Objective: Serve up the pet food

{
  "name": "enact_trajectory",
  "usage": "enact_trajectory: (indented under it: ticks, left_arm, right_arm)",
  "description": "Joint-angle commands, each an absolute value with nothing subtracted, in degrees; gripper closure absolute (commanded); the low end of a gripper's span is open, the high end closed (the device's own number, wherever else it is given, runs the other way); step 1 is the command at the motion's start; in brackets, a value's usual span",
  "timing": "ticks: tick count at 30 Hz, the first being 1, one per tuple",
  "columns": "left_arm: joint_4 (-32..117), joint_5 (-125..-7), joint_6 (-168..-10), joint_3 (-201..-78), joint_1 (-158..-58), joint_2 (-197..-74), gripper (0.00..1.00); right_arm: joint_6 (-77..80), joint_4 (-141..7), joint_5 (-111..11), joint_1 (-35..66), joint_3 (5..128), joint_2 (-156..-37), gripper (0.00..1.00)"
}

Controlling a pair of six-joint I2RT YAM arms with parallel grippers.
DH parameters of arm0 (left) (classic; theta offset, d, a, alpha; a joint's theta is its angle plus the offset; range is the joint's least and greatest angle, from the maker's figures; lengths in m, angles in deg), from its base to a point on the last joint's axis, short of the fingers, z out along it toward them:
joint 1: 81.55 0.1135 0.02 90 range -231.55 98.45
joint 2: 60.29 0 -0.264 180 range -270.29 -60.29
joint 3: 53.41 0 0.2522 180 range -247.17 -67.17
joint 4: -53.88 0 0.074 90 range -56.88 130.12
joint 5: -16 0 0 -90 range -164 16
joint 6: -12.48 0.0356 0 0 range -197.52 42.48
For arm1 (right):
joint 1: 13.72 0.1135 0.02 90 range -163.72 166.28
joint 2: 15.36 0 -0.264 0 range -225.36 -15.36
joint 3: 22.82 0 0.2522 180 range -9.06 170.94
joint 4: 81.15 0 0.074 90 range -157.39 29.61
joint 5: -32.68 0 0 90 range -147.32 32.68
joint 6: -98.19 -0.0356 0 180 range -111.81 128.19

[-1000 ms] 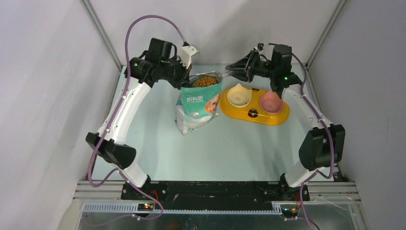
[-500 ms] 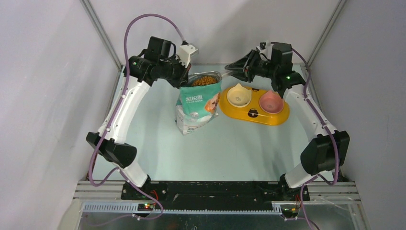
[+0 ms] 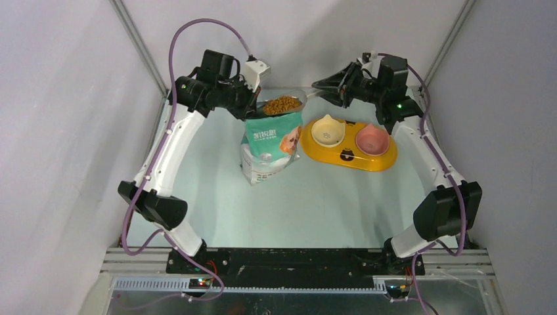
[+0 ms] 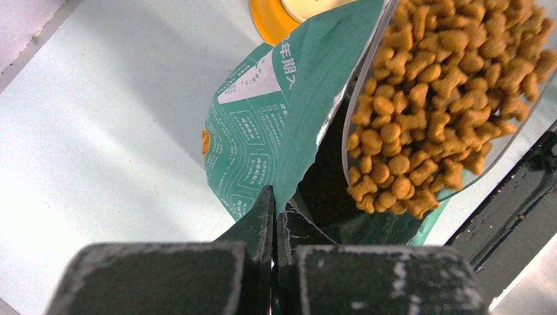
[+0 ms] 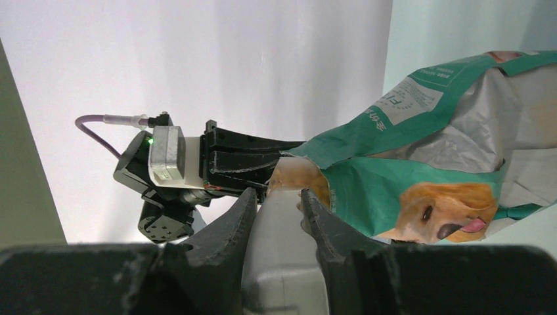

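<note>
Right gripper (image 5: pixel 278 197): fingers clamped on the pale handle of the clear scoop (image 5: pixel 281 249), one finger on each side of it, high at the back of the table.
Scoop: held roughly level, its long axis running across the table, the handle toward the right arm and the bowl toward the left arm.
Pet food (image 3: pixel 282 104): a brown heap of small bone-shaped pellets fills the scoop's bowl, stretched along the scoop's length and lying over the open mouth of the bag (image 3: pixel 269 147).
Left gripper (image 4: pixel 274 200): fingers pressed together on the bag's top edge, pinching the teal rim on the side away from the scoop's handle, just beside the bowl.
Bag: teal and white with a golden dog printed on it, standing upright on the table, its mouth facing up and dark inside.
Feeder (image 3: pixel 348 157): a yellow double tray just to the right of the bag, carrying a cream bowl (image 3: pixel 327 131) and a pink bowl (image 3: pixel 372 139) side by side, below the right gripper in the top view.
Table (image 3: pixel 315 197): pale green, with grey walls on three sides.
</note>
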State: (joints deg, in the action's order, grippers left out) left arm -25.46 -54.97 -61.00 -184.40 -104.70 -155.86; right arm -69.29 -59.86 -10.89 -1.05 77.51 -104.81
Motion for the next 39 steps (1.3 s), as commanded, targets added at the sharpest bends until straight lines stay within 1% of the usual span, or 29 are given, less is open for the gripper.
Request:
enact_trajectory:
  ticks: [1,15,26,31,39]
  left_arm:
    - [-28.24,-58.22,-60.89,-185.94,-103.34,-152.93,1.00]
    - [-30.81,-62.38,-58.16,-185.54,-103.06,-153.25,1.00]
    - [-30.89,-64.66,-56.88,-183.72,-101.77,-153.52,1.00]
    - [-30.62,-64.32,-57.15,-183.40,-101.59,-153.36,1.00]
    - [-30.52,-63.63,-57.40,-182.92,-101.60,-152.17,1.00]
  right_arm:
    - [-70.07,-62.92,-13.37,-3.64,78.74,-102.42,1.00]
    - [-76.19,-74.10,-6.27,-6.90,75.66,-104.69,1.00]
    - [-78.54,-78.54,-4.04,-15.39,74.16,-105.14,1.00]
    - [-78.56,-80.27,-3.70,-18.93,71.96,-105.24,1.00]
    - [-79.46,-87.74,-4.75,-22.92,66.41,-105.99,1.00]
